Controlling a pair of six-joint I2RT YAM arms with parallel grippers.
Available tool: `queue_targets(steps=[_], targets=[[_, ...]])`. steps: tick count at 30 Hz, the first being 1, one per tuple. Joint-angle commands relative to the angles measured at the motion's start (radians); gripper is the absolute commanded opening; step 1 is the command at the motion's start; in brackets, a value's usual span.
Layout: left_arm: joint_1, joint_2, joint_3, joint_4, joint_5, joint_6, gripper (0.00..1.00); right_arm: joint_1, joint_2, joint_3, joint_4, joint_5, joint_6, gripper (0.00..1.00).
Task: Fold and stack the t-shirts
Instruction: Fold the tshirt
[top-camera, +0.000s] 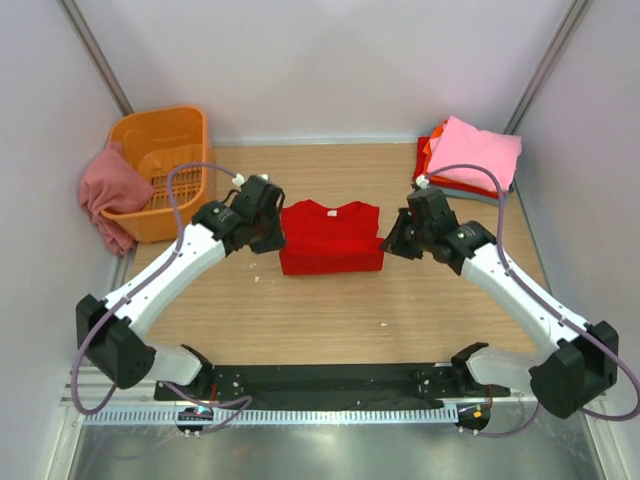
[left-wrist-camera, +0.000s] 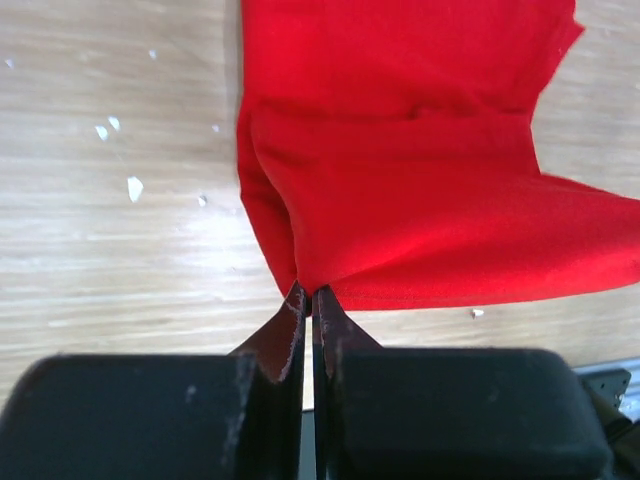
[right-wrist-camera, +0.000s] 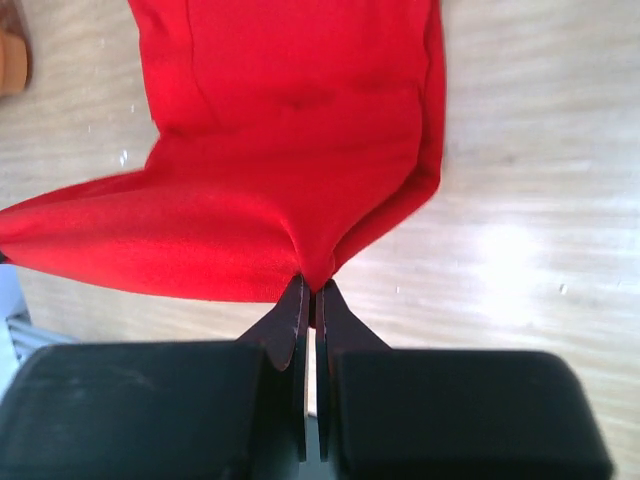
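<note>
Top view: the red t-shirt (top-camera: 330, 238) is lying mid-table (top-camera: 330, 320), partly folded, collar toward the far side. My L gripper (top-camera: 272, 238) is sitting at its left edge and my R gripper (top-camera: 392, 243) at its right edge, both touching cloth. The jaw gap isn't readable from this angle. A folded stack (top-camera: 470, 160) is resting at the far right corner, w/ the pink shirt (top-camera: 480, 148) on top and orange-red and grey-blue layers showing under it. The orange basket (top-camera: 165, 150) is standing at the far left, w/ a dusty rose shirt (top-camera: 108, 195) hanging over its left rim.

L wrist view: the L gripper (left-wrist-camera: 308, 300) fingers (left-wrist-camera: 285, 335) are pressing together, clamped on a corner of the red t-shirt (left-wrist-camera: 400, 150). Cloth is pulling into a peak at the tips and the rest is spreading away over the wood table (left-wrist-camera: 120, 250).

R wrist view: the R gripper (right-wrist-camera: 310, 290) is doing the same, fingers (right-wrist-camera: 335, 325) nearly touching and pinching a corner of the red t-shirt (right-wrist-camera: 290, 150). Fabric is fanning out from the pinch across the table (right-wrist-camera: 530, 200).
</note>
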Motion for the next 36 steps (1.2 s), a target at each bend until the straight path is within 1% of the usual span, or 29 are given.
queue_targets(steps=[1, 4, 14, 15, 16, 18, 19, 20, 21, 22, 23, 24, 25, 26, 27, 28, 29, 30, 31, 32, 33, 34, 36], targets=[[0.058, 0.065, 0.112, -0.049, -0.034, 0.089, 0.0, -0.017, 0.075, 0.11, -0.013, 0.1, -0.076, 0.01], [0.102, 0.137, 0.187, -0.052, -0.014, 0.125, 0.0, -0.043, 0.161, 0.212, -0.015, 0.1, -0.1, 0.01], [0.2, 0.379, 0.392, -0.057, 0.034, 0.189, 0.0, -0.135, 0.409, 0.395, 0.028, 0.054, -0.169, 0.01], [0.208, 0.402, 0.409, -0.06, 0.034, 0.192, 0.0, -0.143, 0.434, 0.412, 0.033, 0.028, -0.177, 0.01], [0.229, 0.455, 0.447, -0.064, 0.04, 0.192, 0.0, -0.158, 0.498, 0.456, 0.04, 0.014, -0.179, 0.01], [0.251, 0.506, 0.507, -0.063, 0.053, 0.195, 0.0, -0.176, 0.575, 0.513, 0.05, -0.005, -0.191, 0.01], [0.26, 0.569, 0.529, -0.055, 0.049, 0.198, 0.01, -0.198, 0.615, 0.589, 0.044, -0.008, -0.192, 0.01], [0.285, 0.607, 0.556, -0.049, 0.053, 0.198, 0.01, -0.208, 0.714, 0.637, 0.037, -0.026, -0.192, 0.01], [0.297, 0.664, 0.645, -0.052, 0.061, 0.206, 0.01, -0.218, 0.765, 0.688, 0.036, -0.029, -0.195, 0.01], [0.312, 0.719, 0.711, -0.072, 0.07, 0.214, 0.03, -0.23, 0.82, 0.816, 0.03, -0.046, -0.208, 0.01], [0.338, 0.846, 0.785, -0.102, 0.089, 0.226, 0.11, -0.248, 0.891, 0.896, 0.007, -0.067, -0.215, 0.11], [0.349, 0.9, 0.922, -0.153, 0.134, 0.238, 0.26, -0.261, 1.017, 0.997, -0.1, -0.077, -0.217, 0.53], [0.36, 0.946, 0.986, -0.184, 0.135, 0.24, 0.58, -0.267, 1.084, 1.196, -0.158, -0.08, -0.223, 0.65], [0.365, 1.021, 1.044, -0.231, 0.165, 0.25, 0.64, -0.273, 1.158, 1.278, -0.201, -0.074, -0.226, 0.76], [0.366, 1.039, 1.128, -0.256, 0.162, 0.251, 0.67, -0.273, 1.172, 1.341, -0.243, -0.065, -0.232, 0.83], [0.368, 1.042, 1.146, -0.273, 0.155, 0.249, 0.7, -0.275, 1.168, 1.378, -0.234, -0.067, -0.241, 0.87], [0.368, 1.004, 1.138, -0.258, 0.15, 0.248, 0.71, -0.273, 1.149, 1.353, -0.208, -0.072, -0.251, 0.97], [0.368, 0.961, 1.064, -0.229, 0.147, 0.243, 0.72, -0.275, 1.085, 1.316, -0.149, -0.078, -0.254, 1.0], [0.368, 0.923, 1.013, -0.195, 0.149, 0.237, 0.73, -0.276, 1.053, 1.225, -0.122, -0.089, -0.26, 1.0], [0.368, 0.883, 0.961, -0.129, 0.147, 0.232, 0.73, -0.275, 1.014, 1.175, -0.095, -0.098, -0.271, 1.0], [0.368, 0.807, 0.866, -0.103, 0.114, 0.217, 0.73, -0.275, 0.982, 1.126, -0.046, -0.11, -0.272, 1.0], [0.368, 0.777, 0.824, -0.081, 0.113, 0.211, 0.73, -0.276, 0.924, 1.036, -0.03, -0.127, -0.272, 1.0], [0.365, 0.711, 0.732, -0.038, 0.127, 0.202, 0.73, -0.275, 0.873, 0.951, 0.005, -0.138, -0.272, 1.0]])
